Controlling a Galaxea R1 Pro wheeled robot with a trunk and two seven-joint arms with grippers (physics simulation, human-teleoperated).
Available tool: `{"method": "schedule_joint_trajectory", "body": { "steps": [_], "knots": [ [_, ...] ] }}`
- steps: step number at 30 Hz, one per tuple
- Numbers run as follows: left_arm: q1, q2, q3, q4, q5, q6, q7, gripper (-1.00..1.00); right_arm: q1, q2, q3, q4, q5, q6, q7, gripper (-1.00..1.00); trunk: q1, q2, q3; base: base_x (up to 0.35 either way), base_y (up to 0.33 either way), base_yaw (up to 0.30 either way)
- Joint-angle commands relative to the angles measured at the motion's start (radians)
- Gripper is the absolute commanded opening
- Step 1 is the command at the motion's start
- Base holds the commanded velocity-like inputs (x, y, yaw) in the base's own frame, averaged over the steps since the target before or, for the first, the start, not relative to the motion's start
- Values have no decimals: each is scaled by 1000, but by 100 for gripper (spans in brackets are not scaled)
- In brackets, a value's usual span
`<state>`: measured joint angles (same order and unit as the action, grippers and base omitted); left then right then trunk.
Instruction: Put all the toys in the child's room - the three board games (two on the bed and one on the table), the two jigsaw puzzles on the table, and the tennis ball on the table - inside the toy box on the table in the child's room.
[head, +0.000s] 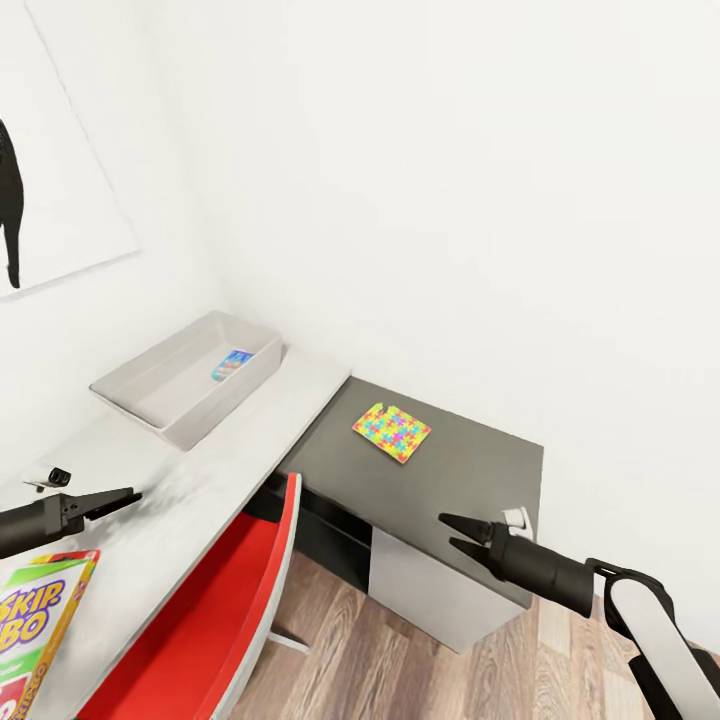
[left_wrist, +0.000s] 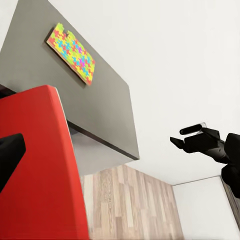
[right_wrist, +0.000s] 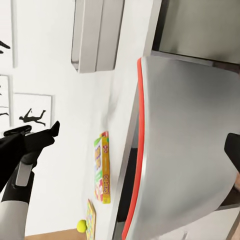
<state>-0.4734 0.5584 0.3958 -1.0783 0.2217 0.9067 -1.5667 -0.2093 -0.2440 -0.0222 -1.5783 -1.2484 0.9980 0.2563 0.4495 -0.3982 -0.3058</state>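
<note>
The light grey toy box (head: 150, 385) sits on the pale desk top (head: 200, 480) against the wall, with a blue board game (head: 232, 364) inside. One jigsaw puzzle (head: 392, 432) lies flat on the lower dark top (head: 470, 470). The Skip-Bo board game (head: 35, 630) lies on the pale top at the near left. My left gripper (head: 120, 500) hovers open and empty just beyond it. My right gripper (head: 452, 532) is open and empty above the dark top's front edge, short of the puzzle. In the right wrist view the tennis ball (right_wrist: 81, 226) lies past the Skip-Bo box (right_wrist: 102, 170).
A red chair (head: 230, 620) with a grey back (right_wrist: 185, 145) is pushed in at the desk's corner, between my arms. White walls close the desk's far sides. A thin colourful slab (right_wrist: 90, 220) lies by the ball. Wood floor (head: 400, 670) runs below the dark top.
</note>
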Motion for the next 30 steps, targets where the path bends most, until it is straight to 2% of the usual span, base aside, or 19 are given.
{"method": "schedule_joint_trajectory", "body": {
  "steps": [1, 21, 30],
  "knots": [
    [-1, 0, 0, 0, -1, 11, -4, 100, -1, 0, -2, 0, 10, 4, 11, 100, 1, -2, 0, -25, 6, -40],
    [-1, 1, 0, 0, -1, 9, -4, 100, 1, 0, -4, 3, 13, 1, 11, 100, 1, -2, 5, -4, 1, -11],
    [-1, 1, 1, 0, -1, 9, -4, 100, 1, 0, -4, 4, 13, 1, 12, 100, 1, -2, 14, 0, 0, -136]
  ]
}}
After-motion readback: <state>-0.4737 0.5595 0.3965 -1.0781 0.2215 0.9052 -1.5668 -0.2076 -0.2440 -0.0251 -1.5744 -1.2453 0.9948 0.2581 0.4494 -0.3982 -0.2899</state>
